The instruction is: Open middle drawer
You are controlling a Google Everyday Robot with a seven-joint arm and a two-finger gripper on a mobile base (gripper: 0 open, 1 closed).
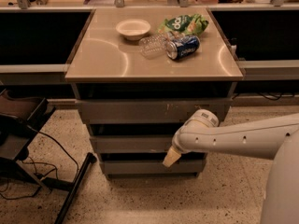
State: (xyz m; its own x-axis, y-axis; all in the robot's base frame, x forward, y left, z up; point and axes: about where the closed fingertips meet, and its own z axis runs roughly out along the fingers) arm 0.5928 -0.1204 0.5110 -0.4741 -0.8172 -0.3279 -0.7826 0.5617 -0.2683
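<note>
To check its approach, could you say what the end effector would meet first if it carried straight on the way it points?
The end effector, below the middle drawer, points down and to the picture's left; it would probably meet the bottom drawer front first, though depth is unclear.

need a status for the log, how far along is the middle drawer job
Done: the claw sits at the lower edge of the middle drawer, right of its centre. In hand: apparently lining up for a hold on that front. Left: the whole pull; the drawer looks shut, with no tray showing.
</note>
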